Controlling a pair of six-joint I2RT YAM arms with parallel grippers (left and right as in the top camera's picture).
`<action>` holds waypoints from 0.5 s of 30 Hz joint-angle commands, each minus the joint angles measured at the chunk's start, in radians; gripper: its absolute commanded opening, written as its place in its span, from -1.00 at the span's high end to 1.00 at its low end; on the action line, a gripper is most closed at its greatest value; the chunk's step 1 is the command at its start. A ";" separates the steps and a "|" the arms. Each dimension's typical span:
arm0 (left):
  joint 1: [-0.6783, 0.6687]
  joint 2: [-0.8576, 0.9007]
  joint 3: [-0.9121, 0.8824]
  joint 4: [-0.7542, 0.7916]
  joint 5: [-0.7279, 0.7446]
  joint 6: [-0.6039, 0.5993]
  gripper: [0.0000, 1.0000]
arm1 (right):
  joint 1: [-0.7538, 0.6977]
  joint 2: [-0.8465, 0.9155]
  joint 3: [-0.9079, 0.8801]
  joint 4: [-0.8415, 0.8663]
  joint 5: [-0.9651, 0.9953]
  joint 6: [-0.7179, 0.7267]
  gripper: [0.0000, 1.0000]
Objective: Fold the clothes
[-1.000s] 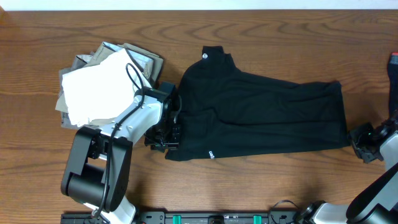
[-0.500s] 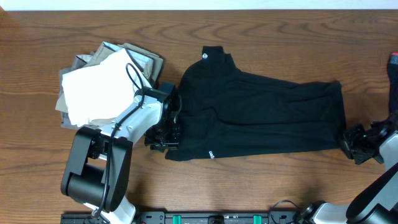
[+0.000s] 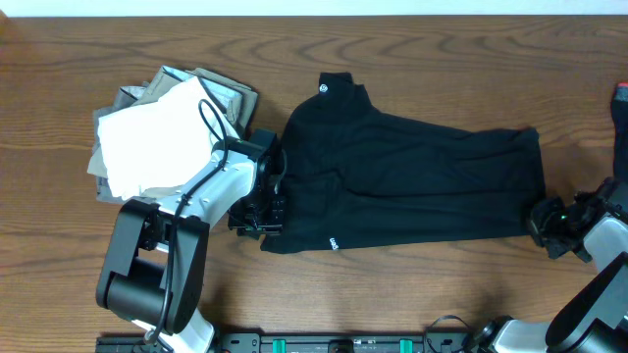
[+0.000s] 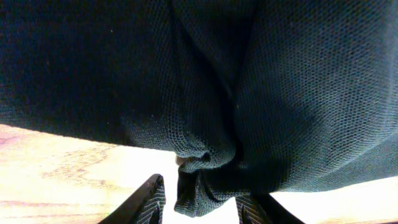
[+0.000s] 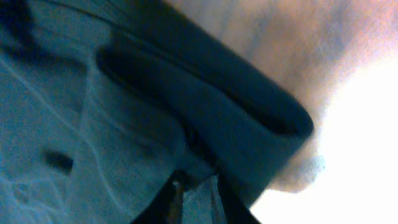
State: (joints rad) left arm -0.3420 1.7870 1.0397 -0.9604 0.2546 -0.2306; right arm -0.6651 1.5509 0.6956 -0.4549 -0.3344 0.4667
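One wooden table (image 3: 442, 304) carries everything. The black T-shirt (image 3: 412, 186) lies flat across the centre and right of the overhead frame, beside a pile of other clothes (image 3: 157, 137) at the left. Since a second ago the right claw (image 3: 546, 224) has slid leftward and now reaches the shirt's lower right corner, so a grasp for the fold seems near. Its jaws are nearly closed; whether they are still closing I cannot tell. The left claw (image 3: 257, 214) stays part open around bunched fabric at the lower left edge.
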 commanded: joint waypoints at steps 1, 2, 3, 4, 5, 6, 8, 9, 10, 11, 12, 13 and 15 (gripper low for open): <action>0.005 0.000 0.000 0.001 -0.013 0.008 0.21 | 0.007 -0.008 -0.002 0.037 -0.090 0.011 0.90; 0.005 0.001 0.000 0.001 -0.013 0.008 0.21 | 0.005 -0.008 0.000 0.051 -0.114 0.011 0.95; 0.005 0.001 0.000 0.001 -0.013 0.008 0.22 | 0.003 -0.008 0.003 0.059 -0.133 0.011 0.97; 0.005 0.001 0.000 0.001 -0.013 0.008 0.21 | 0.002 -0.008 0.006 0.068 -0.145 0.011 0.98; 0.005 0.001 0.000 0.001 -0.013 0.008 0.22 | 0.003 -0.008 0.010 0.080 -0.166 0.011 0.97; 0.005 0.001 0.000 0.001 -0.013 0.008 0.22 | 0.003 -0.008 0.012 0.091 -0.188 0.011 0.98; 0.005 0.001 0.000 0.001 -0.013 0.008 0.21 | 0.003 -0.008 0.012 0.118 -0.225 0.011 0.98; 0.005 0.001 0.000 0.001 -0.013 0.009 0.22 | 0.003 -0.008 0.012 0.130 -0.233 0.012 0.97; 0.005 0.001 0.000 0.001 -0.013 0.008 0.22 | 0.003 -0.008 0.012 0.145 -0.244 0.019 0.97; 0.005 0.001 0.000 0.001 -0.013 0.008 0.22 | 0.003 -0.008 0.012 0.164 -0.255 0.019 0.97; 0.005 0.001 0.000 0.001 -0.013 0.008 0.21 | 0.003 -0.008 0.012 0.183 -0.264 0.020 0.97; 0.005 0.001 0.000 0.001 -0.013 0.008 0.22 | 0.005 -0.008 0.012 0.200 -0.265 0.026 0.97; 0.005 0.001 0.000 0.001 -0.013 0.008 0.22 | 0.005 -0.008 0.012 0.231 -0.264 0.034 0.98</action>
State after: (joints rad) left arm -0.3420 1.7870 1.0397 -0.9604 0.2546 -0.2306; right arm -0.6651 1.5509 0.6968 -0.2451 -0.5529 0.4824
